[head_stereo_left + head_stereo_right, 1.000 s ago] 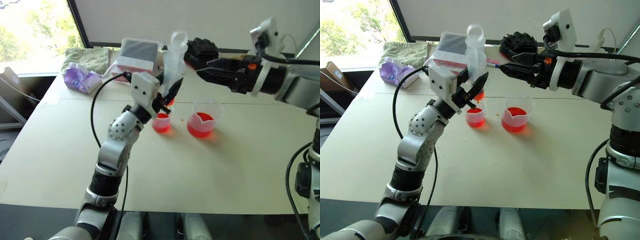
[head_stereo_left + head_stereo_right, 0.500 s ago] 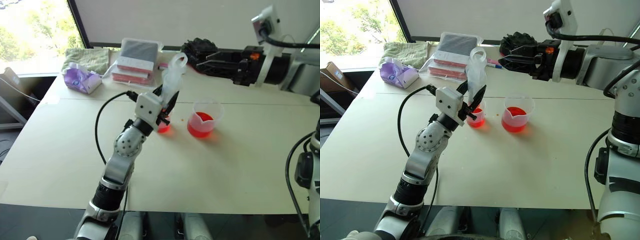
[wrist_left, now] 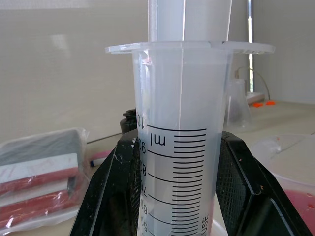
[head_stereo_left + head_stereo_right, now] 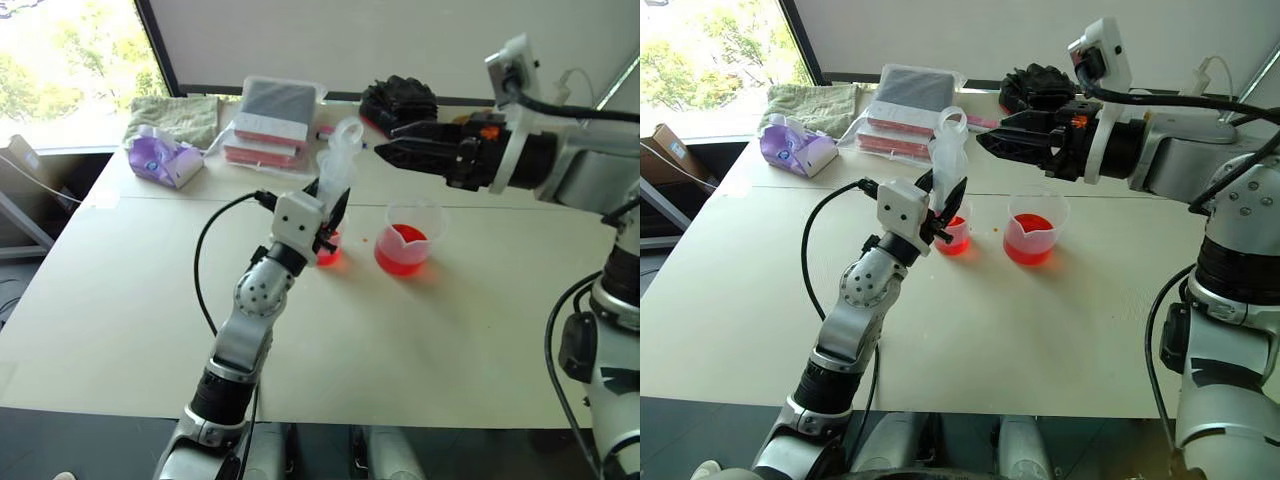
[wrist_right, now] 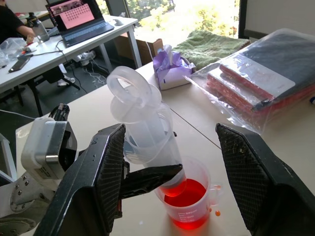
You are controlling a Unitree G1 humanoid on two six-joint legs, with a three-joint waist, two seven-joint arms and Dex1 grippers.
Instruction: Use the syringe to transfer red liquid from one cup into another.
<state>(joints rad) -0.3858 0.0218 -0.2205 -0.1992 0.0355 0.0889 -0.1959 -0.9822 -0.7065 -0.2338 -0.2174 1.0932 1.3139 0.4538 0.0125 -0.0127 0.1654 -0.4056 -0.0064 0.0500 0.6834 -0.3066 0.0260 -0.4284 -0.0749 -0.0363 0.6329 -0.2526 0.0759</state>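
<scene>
I see two clear containers on the white table [image 4: 1060, 330], each holding red liquid [image 4: 1028, 240]. The larger spouted beaker [image 4: 1032, 230] stands at table centre; the smaller cup [image 5: 189, 199] is just beside it at nine o'clock. My left gripper [image 4: 945, 200] is clamped on the one syringe [image 4: 948, 150], barrel upright with its lower end over the small cup. My right gripper [image 4: 988, 140], jaws spread wide and empty, hangs near the plunger, at three to four o'clock from it.
</scene>
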